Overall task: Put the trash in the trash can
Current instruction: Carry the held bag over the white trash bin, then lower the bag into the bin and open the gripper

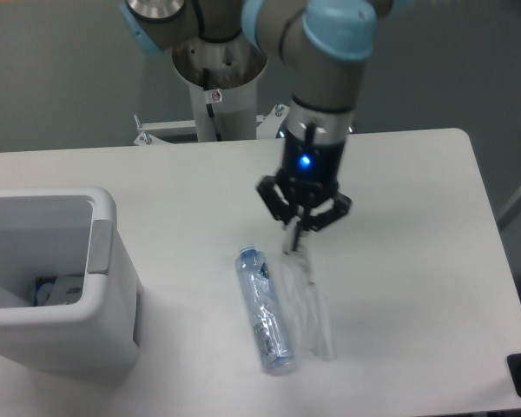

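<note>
**Op:** Bag [307, 300] is hanging from the gripper [300, 229], jaws clamped on its top edge. It's dangling just right of the bottle [263, 310]. I can't tell whether the bag's bottom end is touching the table [417, 217] or hanging just clear of it.

**Eng:** Bottle?

**Op:** Lying flat on the table, cap [247, 254] pointing away from the camera. Bin [65, 287] is sitting at the left edge, well apart from both.

**Eng:** Risks?

**Op:** I'm holding thin, slick film by a small pinch, so a fast swing left could be pulling it free. The hanging tail looks low; if I'm not lifting more, it may be dragging over the bottle and rolling it, or catching on the bin rim instead of dropping inside.

**Eng:** Arm pose?

**Op:** Wrist is tilted well off straight down over mid-table, blue light showing on it, linkages splaying out on both sides above the pinch. The upper links are going off the top of the view.

**Eng:** Progress?

**Op:** Judging early: one piece in hand, the other not yet touched.
</note>
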